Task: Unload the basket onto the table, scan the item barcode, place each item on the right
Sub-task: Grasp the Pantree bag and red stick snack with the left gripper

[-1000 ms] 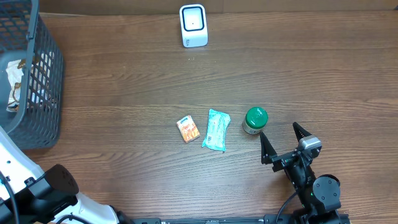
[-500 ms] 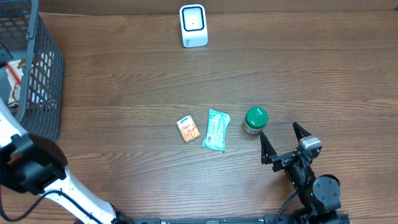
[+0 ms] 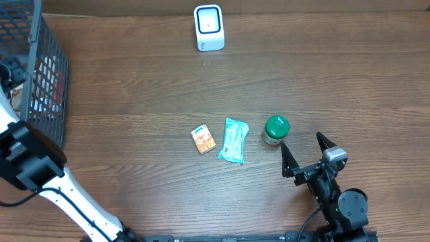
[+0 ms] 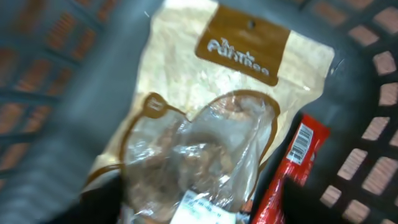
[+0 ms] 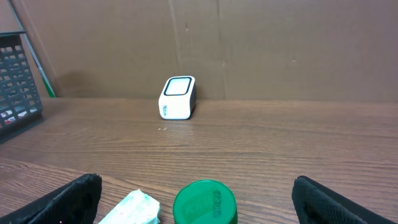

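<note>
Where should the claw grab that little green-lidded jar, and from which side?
Probably across its round sides, just under the green lid. The jar stands upright, clear of the teal packet, so both sides are free. The right claw stands open on the robot's side of it, so coming in from there looks simplest.

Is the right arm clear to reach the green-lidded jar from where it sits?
Probably yes: the right gripper is open, the green-lidded jar stands just ahead of it, and nothing lies between them.

Left tool (image 4: 205,200) now apart above pouch (image 4: 211,93)
</note>
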Controlling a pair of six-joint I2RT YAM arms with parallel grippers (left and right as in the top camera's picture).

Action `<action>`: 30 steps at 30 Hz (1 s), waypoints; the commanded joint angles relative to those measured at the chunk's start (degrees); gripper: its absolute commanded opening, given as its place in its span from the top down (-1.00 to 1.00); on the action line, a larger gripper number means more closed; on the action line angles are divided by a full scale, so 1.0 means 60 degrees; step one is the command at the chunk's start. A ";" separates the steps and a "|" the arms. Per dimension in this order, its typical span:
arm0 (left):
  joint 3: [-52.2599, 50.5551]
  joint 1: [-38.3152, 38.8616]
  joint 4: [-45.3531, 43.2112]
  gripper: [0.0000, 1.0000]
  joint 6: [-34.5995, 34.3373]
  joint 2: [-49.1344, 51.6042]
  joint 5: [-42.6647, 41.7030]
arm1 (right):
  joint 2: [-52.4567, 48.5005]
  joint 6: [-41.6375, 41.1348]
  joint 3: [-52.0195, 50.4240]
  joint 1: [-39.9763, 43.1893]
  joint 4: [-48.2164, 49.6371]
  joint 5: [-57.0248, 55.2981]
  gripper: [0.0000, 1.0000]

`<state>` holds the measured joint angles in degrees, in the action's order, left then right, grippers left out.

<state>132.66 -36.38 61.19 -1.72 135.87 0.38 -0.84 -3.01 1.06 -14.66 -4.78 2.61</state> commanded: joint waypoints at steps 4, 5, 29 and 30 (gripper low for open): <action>0.0033 0.0120 -0.0062 -0.89 0.0597 0.0590 -0.0568 | 0.0113 -0.0036 -0.0102 0.0025 0.0026 0.0007 -1.00; 0.0033 0.0157 -0.0066 -0.91 0.0900 0.0659 -0.0576 | 0.0113 -0.0040 -0.0102 0.0025 0.0026 0.0007 -1.00; -0.1537 0.0266 -0.0295 -0.99 0.3504 0.1173 0.0317 | 0.0113 -0.0040 -0.0102 0.0025 0.0026 0.0007 -1.00; -0.1687 0.0266 -0.0397 -0.96 0.3504 0.1173 0.0608 | 0.0113 -0.0040 -0.0102 0.0025 0.0026 0.0007 -1.00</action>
<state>126.67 -34.87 59.42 18.04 141.18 -1.06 -0.84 -3.03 1.06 -14.66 -4.80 2.61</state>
